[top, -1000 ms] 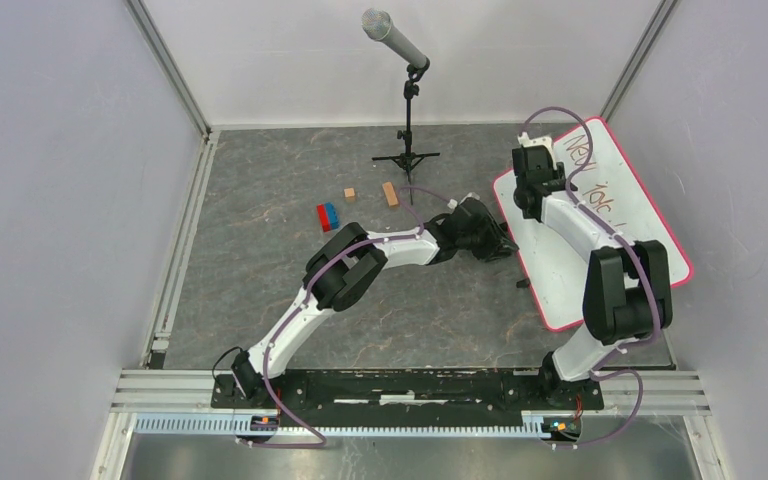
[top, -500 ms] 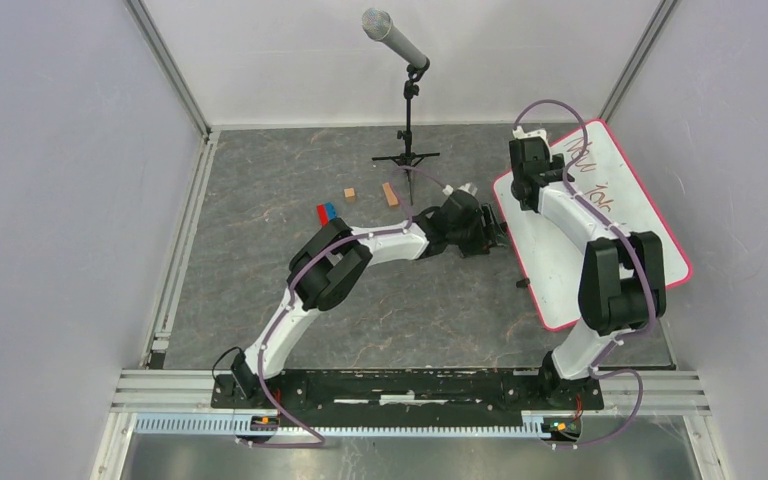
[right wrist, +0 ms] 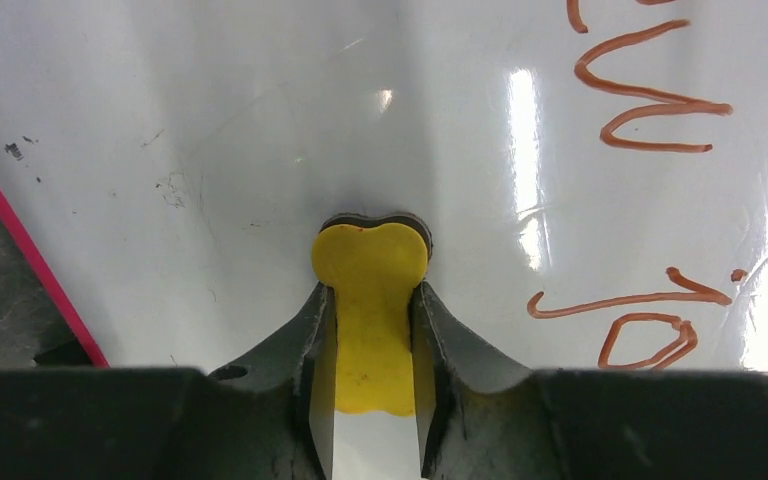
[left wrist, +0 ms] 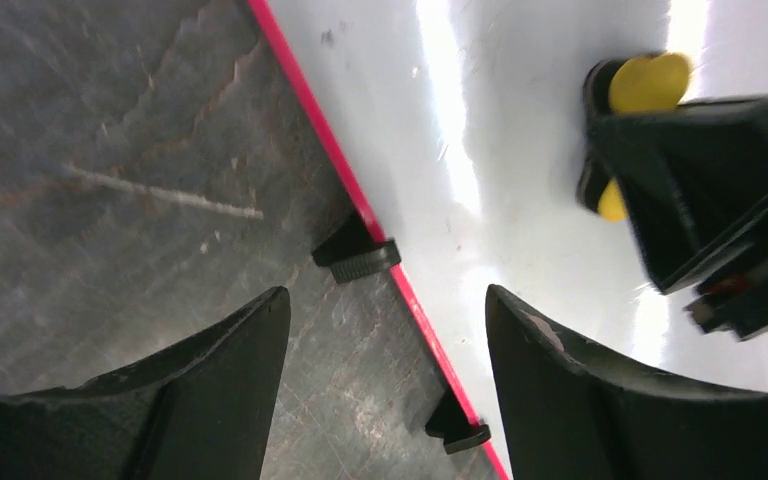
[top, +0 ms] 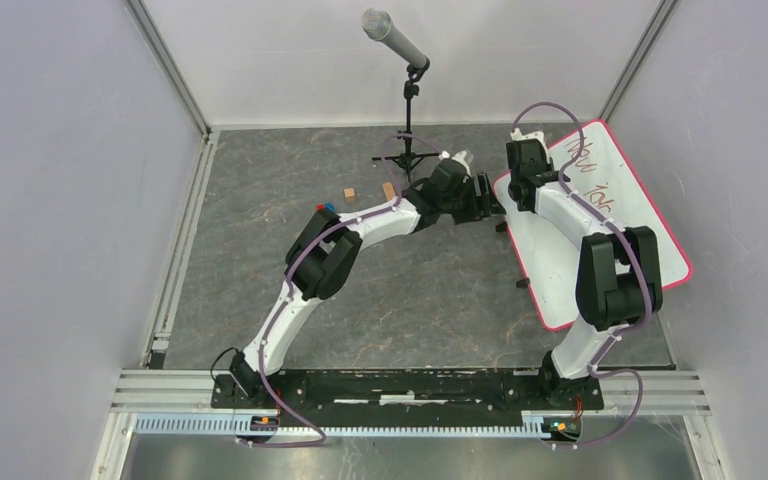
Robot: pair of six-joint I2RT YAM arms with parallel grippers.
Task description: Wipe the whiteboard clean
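Note:
The whiteboard [top: 650, 235] lies at the right of the table, red-rimmed, with reddish-brown handwriting [top: 590, 175] near its far end. My right gripper [top: 520, 190] hangs over the board's far left part, shut on a yellow eraser [right wrist: 370, 320] whose dark pad faces the white surface [right wrist: 210, 120]. The handwriting [right wrist: 650, 100] lies to the right of the eraser. My left gripper [top: 488, 197] is open and empty, straddling the board's left rim [left wrist: 380, 240] near two black clips [left wrist: 358, 255]. The eraser [left wrist: 650, 82] and right fingers show in the left wrist view.
A microphone on a tripod stand [top: 407, 100] rises just behind the left gripper. Two small wooden blocks [top: 390, 192] and a red and blue block [top: 324, 208] lie left of it, partly behind the left arm. Grey walls enclose the table.
The left arm has swung toward the far side along the board's left edge, and its jaws have opened. The right gripper has shifted slightly toward the board's far left corner.

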